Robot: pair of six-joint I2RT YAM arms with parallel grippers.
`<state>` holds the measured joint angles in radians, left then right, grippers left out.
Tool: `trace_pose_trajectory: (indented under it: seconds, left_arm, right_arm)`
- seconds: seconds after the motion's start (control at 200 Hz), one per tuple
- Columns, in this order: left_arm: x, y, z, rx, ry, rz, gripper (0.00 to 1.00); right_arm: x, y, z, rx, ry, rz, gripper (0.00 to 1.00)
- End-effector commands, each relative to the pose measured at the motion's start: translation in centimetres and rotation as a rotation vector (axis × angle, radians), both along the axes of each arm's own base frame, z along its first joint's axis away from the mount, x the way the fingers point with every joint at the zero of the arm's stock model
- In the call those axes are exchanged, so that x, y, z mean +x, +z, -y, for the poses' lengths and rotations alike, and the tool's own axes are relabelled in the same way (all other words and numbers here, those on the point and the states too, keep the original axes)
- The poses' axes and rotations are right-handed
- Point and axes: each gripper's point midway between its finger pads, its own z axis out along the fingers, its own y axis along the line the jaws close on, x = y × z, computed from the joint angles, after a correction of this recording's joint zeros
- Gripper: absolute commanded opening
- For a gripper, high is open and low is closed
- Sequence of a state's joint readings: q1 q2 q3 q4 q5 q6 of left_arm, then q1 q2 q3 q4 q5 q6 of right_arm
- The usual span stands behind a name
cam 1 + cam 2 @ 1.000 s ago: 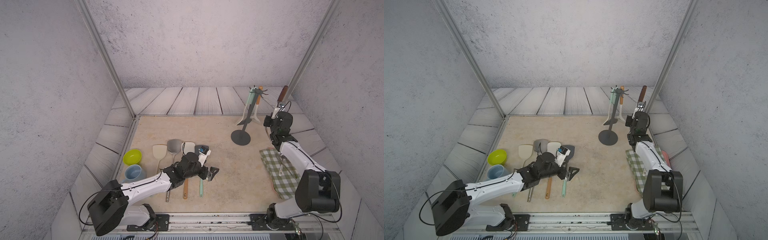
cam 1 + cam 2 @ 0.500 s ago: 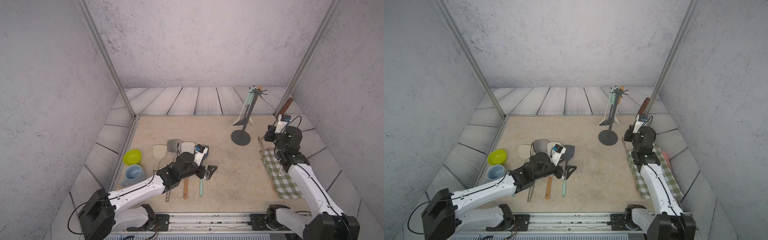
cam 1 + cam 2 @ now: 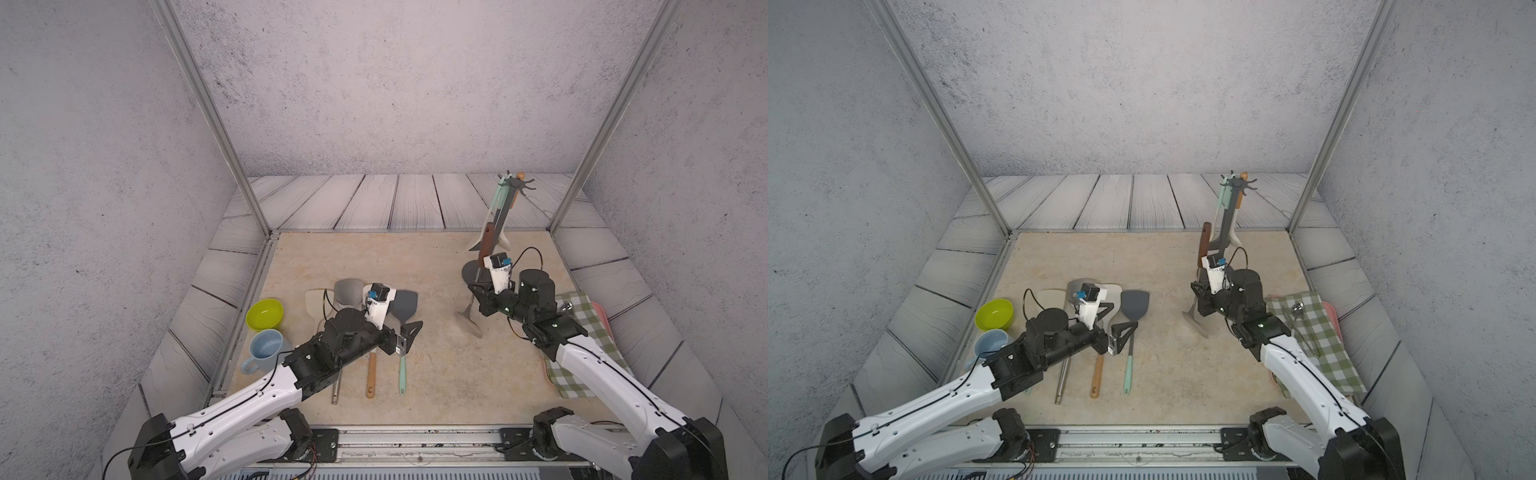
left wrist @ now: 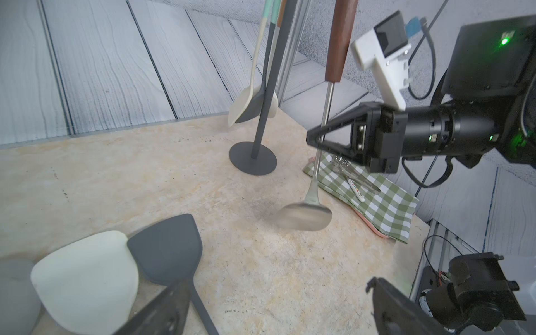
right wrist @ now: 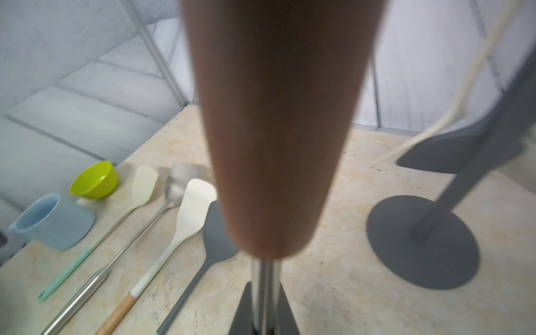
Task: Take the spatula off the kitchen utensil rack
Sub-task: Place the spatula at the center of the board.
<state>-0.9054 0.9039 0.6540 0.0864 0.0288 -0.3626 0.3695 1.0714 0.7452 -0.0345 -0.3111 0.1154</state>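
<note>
Spatula (image 3: 485, 246), brown-handled: long axis near-upright, handle up, blade down near table (image 3: 436, 374), beside kitchen utensil rack (image 4: 252, 159). Right jaws clamp its shaft; left jaws released.

The spatula (image 4: 338, 43) has a brown handle and a silver blade. The kitchen utensil rack (image 4: 253, 158) is dark grey. The cloth (image 4: 385, 208) is green-and-white checked, the bowl (image 3: 264, 314) lime green, the mug (image 3: 266, 348) light blue.
</note>
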Motion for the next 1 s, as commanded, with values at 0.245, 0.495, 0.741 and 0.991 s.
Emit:
trace_pose_trajectory:
  seconds: [0.245,0.495,0.741,0.991]
  left_arm:
    - [1.0,7.3,-3.1,-0.033,0.112,-0.142,0.99]
    - [2.9,9.4,-2.8,-0.035,0.003,-0.332,0.99]
    - [3.3,6.5,-1.3,0.092,-0.123,-0.488,0.96]
    - [2.2,2.7,-2.8,0.28,-0.126,-0.586,0.84]
  right_arm:
    - [-1.9,-1.7,-4.0,-0.352,0.149,0.145,0.0]
    - [-3.3,-2.1,-6.3,-0.529,0.212,0.263,0.0]
    - [-4.6,-2.2,-7.9,-0.661,0.283,0.387,0.0]
    - [-3.6,-3.6,-8.2,-0.835,0.317,0.431,0.0]
